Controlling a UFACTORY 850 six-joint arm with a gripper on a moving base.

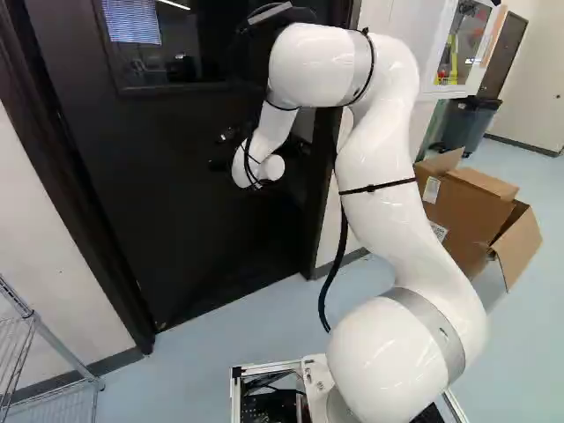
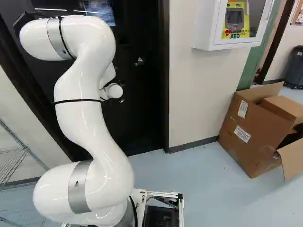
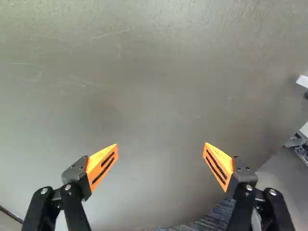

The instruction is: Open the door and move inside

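Observation:
My gripper (image 1: 226,151) shows dark against the black door (image 1: 115,185) in the left base view, left of the white wrist. The door stands closed in its frame, a window in its upper part. In the right base view a small metal fitting (image 2: 139,61) sits near the door's right edge, to the right of the wrist. In the wrist view the gripper (image 3: 160,145) is open, its orange pads wide apart with nothing between them. A plain grey surface (image 3: 154,86), seemingly the door, lies ahead. A pale metal piece (image 3: 302,82) shows off to one side; what it is, I cannot tell.
A wire rack (image 1: 33,317) stands by the wall left of the door. Right of the doorway are a wall with a white cabinet (image 2: 204,28), an open cardboard box (image 2: 255,127) on the floor and, farther back, a dark bin (image 1: 467,123).

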